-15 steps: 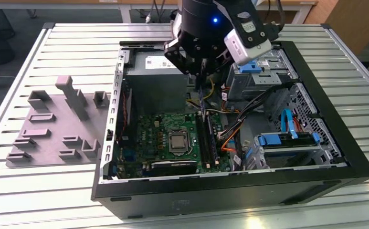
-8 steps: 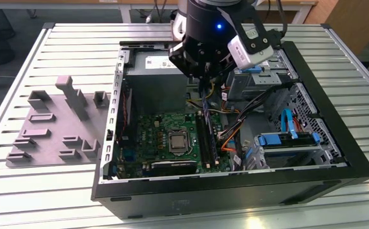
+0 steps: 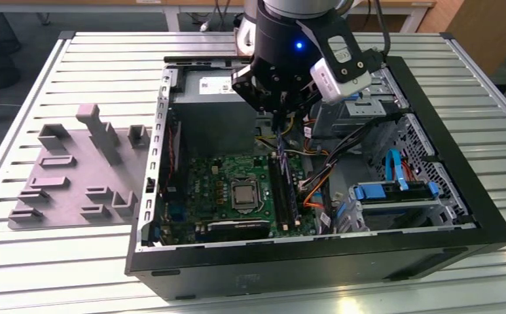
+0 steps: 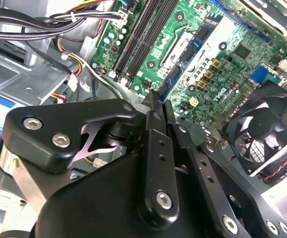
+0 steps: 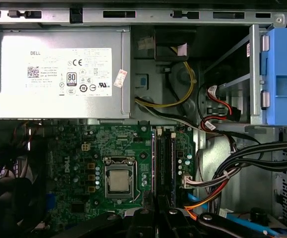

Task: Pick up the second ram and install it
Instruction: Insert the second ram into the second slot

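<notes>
In the second wrist view the gripper (image 4: 155,99) has its black metal fingers (image 4: 150,148) pressed together on one end of the ram (image 4: 190,49). The ram is a thin, flat, blue-green stick with dark square chips, and it reaches away from the fingertips over the board (image 4: 222,59). The two long black slots (image 4: 143,34) lie apart from it, beside a bundle of cables (image 4: 34,22). A round black fan (image 4: 262,134) sits on the far side of the board.

In the first wrist view the fingertips meet over the near end of the slots (image 5: 165,158). These run beside the square metal socket (image 5: 118,181). One slot looks filled, though I cannot be sure. A grey steel supply box (image 5: 59,74) lies beyond the board.

In the exterior view the gripper hangs at upper centre, inside the open black case (image 3: 323,261). A thin dark strip, likely the ram, hangs under it, above the slots. A grey moulded tray (image 3: 78,176) lies at the exterior view's left on the ribbed table (image 3: 25,275).

The risks, as I judge them: the stick is held by a narrow grip on one end, so it may swing or slip. If it comes down skewed or off the slot line, the notch may miss its key and the pins or latches could be damaged. The loose cables near the slots could also snag it.
</notes>
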